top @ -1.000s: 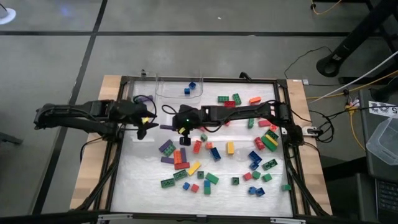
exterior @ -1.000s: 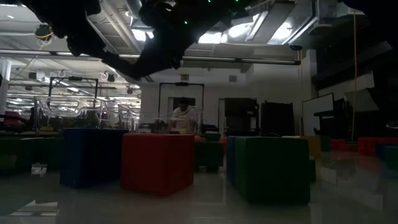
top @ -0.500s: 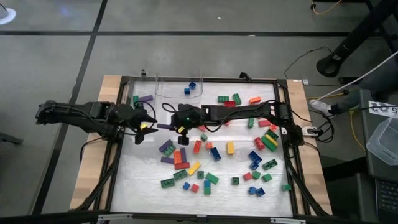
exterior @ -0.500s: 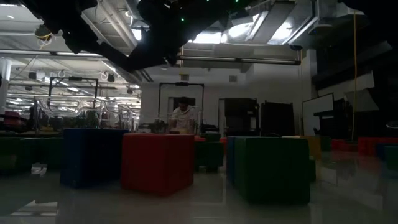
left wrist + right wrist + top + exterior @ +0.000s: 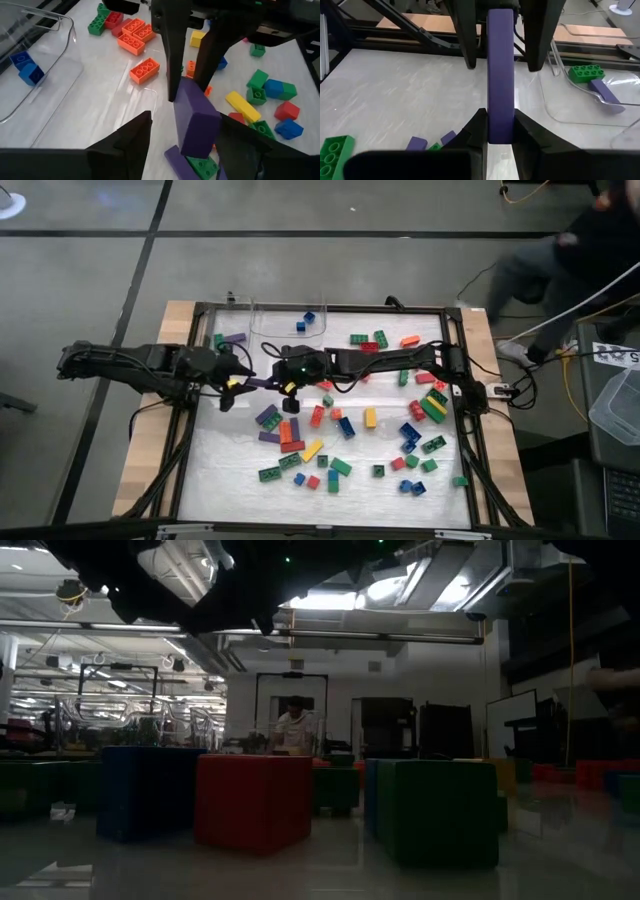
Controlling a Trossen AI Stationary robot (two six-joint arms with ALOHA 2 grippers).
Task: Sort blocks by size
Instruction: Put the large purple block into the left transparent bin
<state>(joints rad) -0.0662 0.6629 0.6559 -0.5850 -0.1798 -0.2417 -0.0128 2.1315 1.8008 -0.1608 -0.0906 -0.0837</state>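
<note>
A long purple block [image 5: 256,383] hangs above the mat's left part, with my right gripper [image 5: 270,381] shut on it. My left gripper [image 5: 237,387] is open. Its two fingers [image 5: 127,145] stand on either side of the block's free end [image 5: 197,125], with a gap on each side in the right wrist view. Loose blocks [image 5: 340,430] in several colours lie scattered over the white mat. Two blue blocks [image 5: 305,320] lie in a clear bin [image 5: 275,325] at the far edge. My right gripper pinches the purple block by its right-hand end [image 5: 500,132] between its two fingers [image 5: 475,135]. The fingers come from the table's right, slanting a little down, and lie along the block. The block sticks out ahead of them toward the table's left, clear of the mat.
A second clear bin [image 5: 580,107] at the far left holds a green block [image 5: 218,340] and a purple one [image 5: 234,338]. A black frame [image 5: 195,410] rims the mat. A person [image 5: 570,250] is on the floor beyond the table's far right corner.
My right gripper has tipped up a little and brought the purple block's free end toward the table's left, in between my left gripper's fingers. My left gripper has swung slightly toward the near edge. A person has come into view at the far right.
</note>
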